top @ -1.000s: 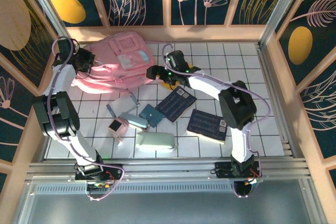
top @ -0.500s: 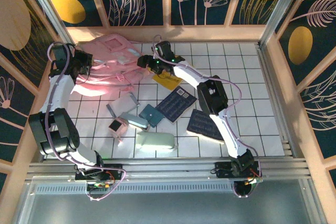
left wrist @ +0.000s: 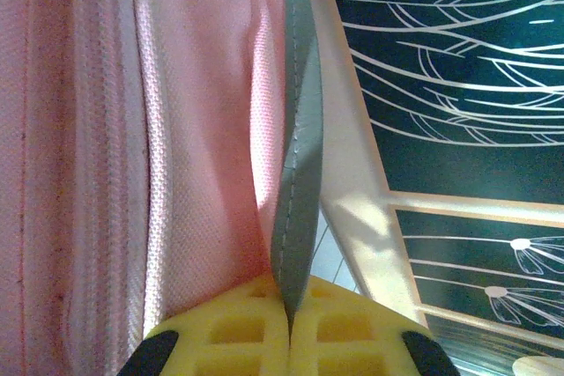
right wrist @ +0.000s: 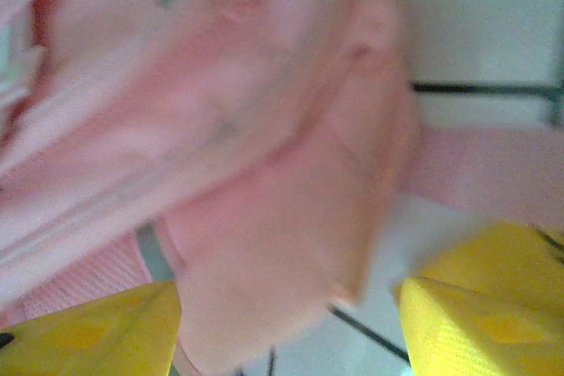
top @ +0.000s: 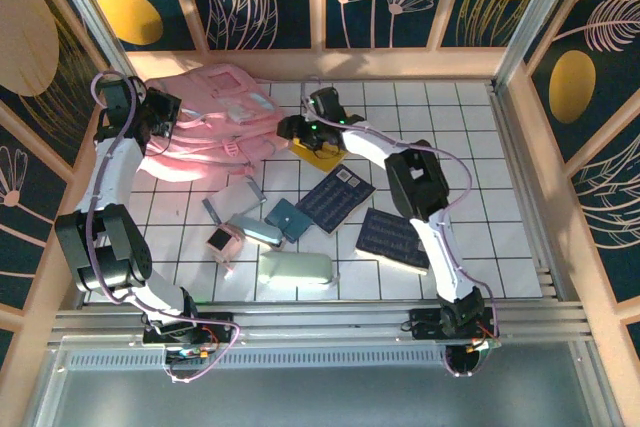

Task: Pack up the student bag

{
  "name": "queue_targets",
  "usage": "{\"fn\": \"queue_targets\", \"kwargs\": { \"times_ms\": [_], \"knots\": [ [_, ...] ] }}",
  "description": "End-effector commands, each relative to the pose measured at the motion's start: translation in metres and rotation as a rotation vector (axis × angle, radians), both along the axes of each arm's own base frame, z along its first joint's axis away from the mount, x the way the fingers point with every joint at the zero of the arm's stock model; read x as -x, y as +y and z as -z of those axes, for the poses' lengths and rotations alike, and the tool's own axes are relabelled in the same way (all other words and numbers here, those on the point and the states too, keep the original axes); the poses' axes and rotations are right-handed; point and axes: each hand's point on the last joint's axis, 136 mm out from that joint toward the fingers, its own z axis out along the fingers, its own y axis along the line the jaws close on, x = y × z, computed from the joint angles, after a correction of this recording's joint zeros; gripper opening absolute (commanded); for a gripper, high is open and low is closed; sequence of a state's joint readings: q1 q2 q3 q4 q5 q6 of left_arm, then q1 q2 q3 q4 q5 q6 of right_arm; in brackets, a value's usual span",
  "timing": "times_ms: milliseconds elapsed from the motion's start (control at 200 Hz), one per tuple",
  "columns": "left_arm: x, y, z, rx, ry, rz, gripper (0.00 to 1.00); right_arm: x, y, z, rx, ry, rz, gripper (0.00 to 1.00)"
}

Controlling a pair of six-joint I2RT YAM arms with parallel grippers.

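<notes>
The student bag [top: 215, 112], a big pink backpack with pale patches, lies at the back left of the tiled table. My left gripper [top: 165, 115] is at its left end. In the left wrist view, the left gripper [left wrist: 291, 310] is shut on a grey edging strip [left wrist: 296, 173] of the pink bag [left wrist: 176, 129]. My right gripper [top: 291, 132] is at the bag's right edge. In the blurred right wrist view the right gripper [right wrist: 286, 328] is open, with a lobe of the pink bag [right wrist: 264, 217] between its yellow fingers [right wrist: 88, 328] and a gap at the right one.
A yellow book [top: 322, 154] lies under the right arm. In front lie two dark blue notebooks [top: 335, 197] [top: 395, 239], a teal wallet [top: 288, 219], a pale green pouch [top: 295, 269], a light blue case [top: 255, 232] and a small pink item [top: 220, 240]. Wooden walls [top: 320, 62] close in the table.
The right gripper reached in toward the bag, then came back a little to the right, and its jaws narrowed. The bag has shifted slightly left and looks flatter. The left gripper stays shut.
</notes>
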State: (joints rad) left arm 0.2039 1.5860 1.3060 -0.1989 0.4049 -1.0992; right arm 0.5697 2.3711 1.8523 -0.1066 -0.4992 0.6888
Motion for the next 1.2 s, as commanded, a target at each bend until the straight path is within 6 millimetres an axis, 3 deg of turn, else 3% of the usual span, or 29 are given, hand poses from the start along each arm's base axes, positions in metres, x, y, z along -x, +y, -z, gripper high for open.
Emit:
{"fn": "queue_targets", "kwargs": {
  "times_ms": [0,120,305,460,791,1001,1076,1196],
  "knots": [
    [-0.014,-0.014,-0.068,-0.024,-0.214,0.093,0.0,-0.018,-0.02,-0.047,-0.112,-0.052,0.071,0.69],
    [-0.01,-0.018,-0.075,-0.037,-0.231,0.119,0.0,-0.04,-0.027,-0.041,-0.096,-0.053,0.079,0.71],
    [-0.002,-0.019,-0.069,-0.055,-0.227,0.12,0.0,-0.077,-0.026,-0.052,-0.151,-0.083,0.093,0.75],
    [0.0,-0.023,-0.071,-0.051,-0.237,0.133,0.0,-0.095,-0.012,-0.029,-0.187,-0.032,0.079,0.77],
    [0.001,-0.043,-0.083,-0.073,-0.272,0.186,0.0,-0.086,0.02,0.0,-0.207,-0.008,0.027,0.79],
    [0.003,-0.044,-0.088,-0.078,-0.283,0.187,0.0,-0.076,0.028,0.031,-0.223,0.075,0.021,0.72],
    [0.002,-0.045,-0.087,-0.079,-0.285,0.194,0.0,-0.073,0.034,0.027,-0.261,0.076,0.0,0.71],
    [0.001,-0.046,-0.081,-0.083,-0.276,0.199,0.0,-0.071,0.045,0.001,-0.35,0.049,-0.044,0.62]
  ]
}}
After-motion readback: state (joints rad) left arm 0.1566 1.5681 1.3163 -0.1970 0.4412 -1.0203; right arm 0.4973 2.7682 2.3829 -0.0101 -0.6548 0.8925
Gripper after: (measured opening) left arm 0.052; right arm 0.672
